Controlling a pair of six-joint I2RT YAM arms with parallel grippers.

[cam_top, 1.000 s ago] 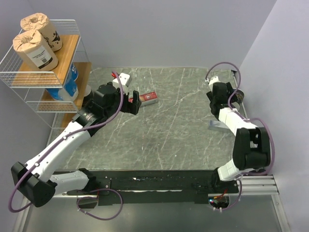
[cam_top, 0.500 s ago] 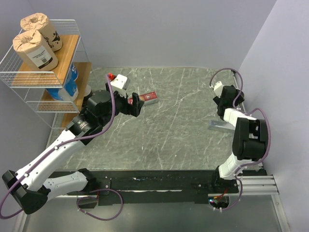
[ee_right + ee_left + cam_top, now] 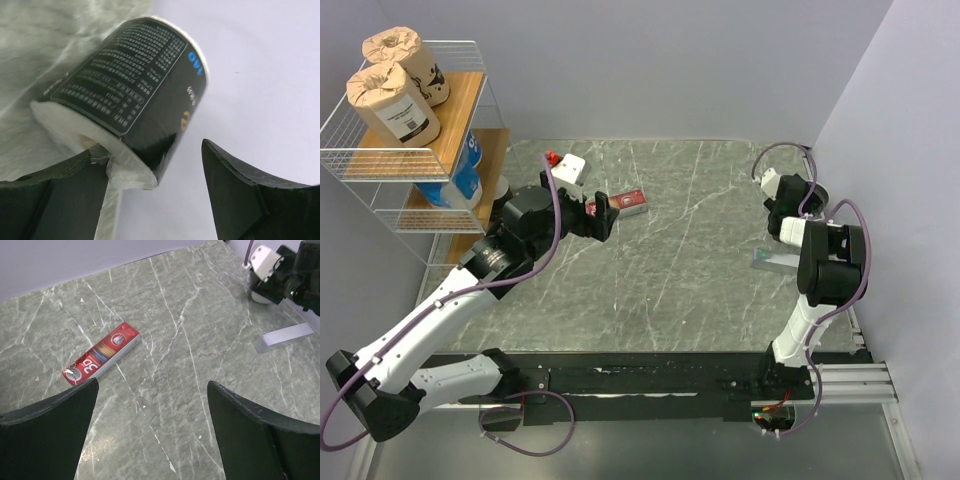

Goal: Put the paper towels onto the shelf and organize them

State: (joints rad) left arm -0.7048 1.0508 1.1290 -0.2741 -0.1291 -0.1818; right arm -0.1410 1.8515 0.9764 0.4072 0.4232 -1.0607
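Glossy dark-wrapped roll (image 3: 131,90), veined stone-look table (image 3: 670,275), wood-and-wire shelf (image 3: 463,108)

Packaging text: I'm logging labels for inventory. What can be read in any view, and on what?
"3D": on the red box; its smaller print is too small to read.
"140": blue digits on the dark roll; its white fine print is too small to read.
Kraft rolls: black print, unreadable.
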